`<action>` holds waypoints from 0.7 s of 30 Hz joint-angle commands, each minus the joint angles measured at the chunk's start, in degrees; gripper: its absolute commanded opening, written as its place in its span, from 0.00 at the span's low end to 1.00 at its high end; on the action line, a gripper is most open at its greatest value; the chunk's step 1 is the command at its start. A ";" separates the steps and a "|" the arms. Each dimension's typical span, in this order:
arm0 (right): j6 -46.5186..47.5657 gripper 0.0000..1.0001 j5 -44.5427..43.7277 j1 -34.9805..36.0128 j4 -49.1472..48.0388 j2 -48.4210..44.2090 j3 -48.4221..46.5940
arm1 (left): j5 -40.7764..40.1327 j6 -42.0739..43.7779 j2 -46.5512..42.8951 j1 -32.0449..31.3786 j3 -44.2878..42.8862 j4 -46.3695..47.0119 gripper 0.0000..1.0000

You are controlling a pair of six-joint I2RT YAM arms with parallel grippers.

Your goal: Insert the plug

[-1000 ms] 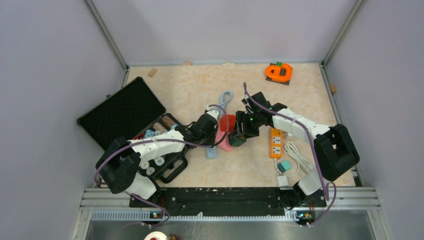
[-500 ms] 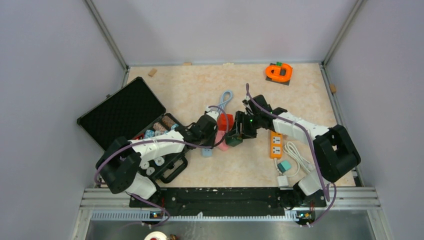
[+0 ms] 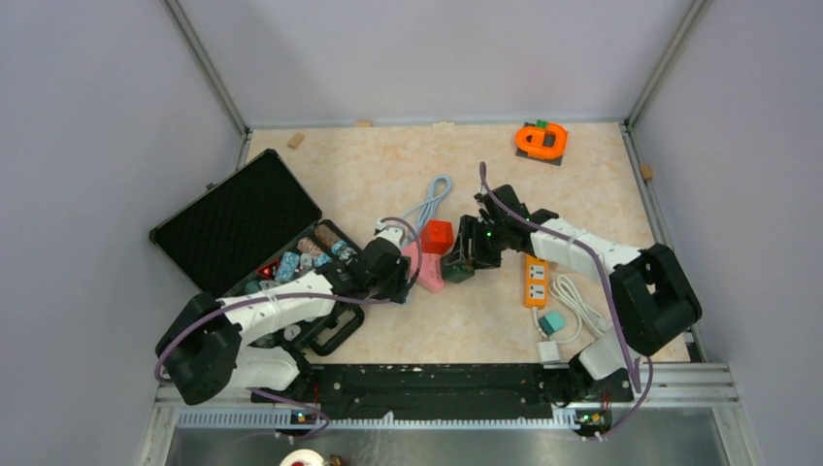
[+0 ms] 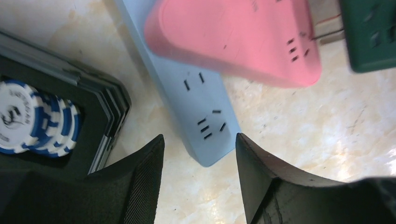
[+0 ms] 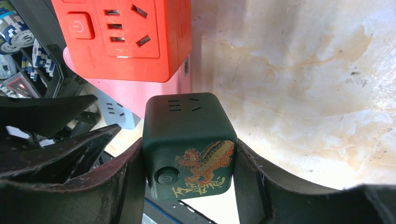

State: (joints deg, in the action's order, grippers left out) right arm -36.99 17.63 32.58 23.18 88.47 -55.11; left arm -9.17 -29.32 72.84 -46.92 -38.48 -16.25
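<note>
On the right side of the cluster at mid-table, I saw the right gripper (image 5: pixel 189 158) clamped on the green cube adapter (image 5: pixel 187 126). One finger pressed each side of it, and the face with the power button and the gold-and-red dragon was turned toward the wrist camera. The adapter sat deep between the fingers, filling the gap from pad to pad, and its far edge lay a small gap away from the end of the pink power strip (image 4: pixel 233 42).

From the left wrist camera I made out something thin and metallic between the green block and the pink strip. The picture was too blurred for me to tell whether it was seated. The red cube socket (image 5: pixel 126 37) sat just beyond the adapter, over the pink strip, apart from the right gripper's fingers.

The left gripper (image 4: pixel 200 140) was released, its fingers spread and holding nothing. It hung over the near end of the blue power strip (image 4: pixel 196 98), which ran under the pink one on the marbled table (image 5: pixel 303 93). The open black case (image 3: pixel 233 218) was just beside that gripper, with blue-and-white poker chips (image 4: pixel 28 116) stacked in its foam. An orange power strip (image 3: pixel 536 277) lay well to the right of the adapter, beside the right arm.
</note>
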 commanded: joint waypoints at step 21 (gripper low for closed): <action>-0.55 0.00 -2.49 0.12 1.84 -1.02 -3.10 | 7.87 -5.40 5.77 -0.90 2.38 10.38 0.45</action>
State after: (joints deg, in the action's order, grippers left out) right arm -37.71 17.15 32.58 23.94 86.83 -55.27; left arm -2.33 -34.83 77.10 -47.35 -35.46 -8.12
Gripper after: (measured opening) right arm 0.566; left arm 0.468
